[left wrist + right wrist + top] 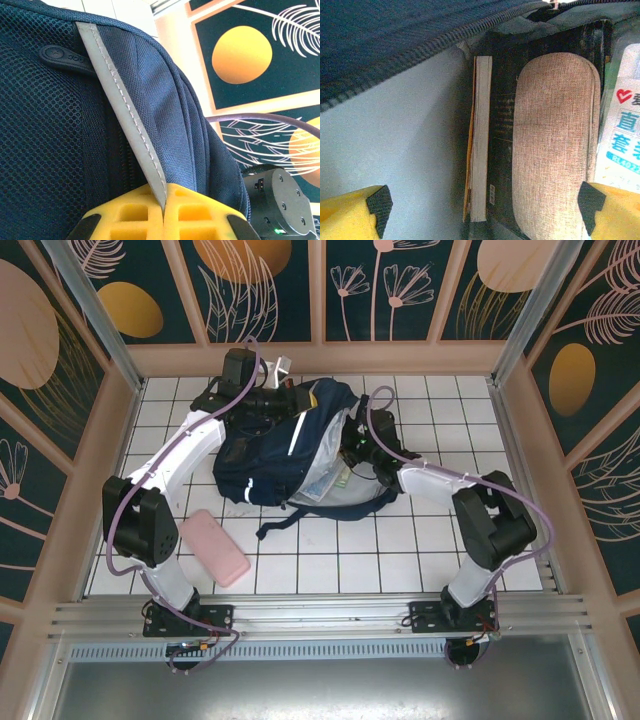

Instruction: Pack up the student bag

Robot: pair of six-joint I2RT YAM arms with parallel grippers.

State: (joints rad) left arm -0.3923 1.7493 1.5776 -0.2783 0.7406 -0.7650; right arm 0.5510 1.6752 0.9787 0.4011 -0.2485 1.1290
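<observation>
The large navy blue fabric student bag (275,455) lies by the far edge of the white-tiled counter (400,560). The left gripper (164,207) is clamped on its grey reflective stripe (127,120). The right gripper (486,202) gapes empty inside, over a beige woven pouch (552,145) and a paperback book (481,140). If that pinch slips, the flap could drop onto the right gripper.

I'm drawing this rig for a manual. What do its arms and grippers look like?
The left arm and right arm have white shells, black joints and purple cables. The left gripper and right gripper have yellow fingers; the right's carry black pads.
</observation>
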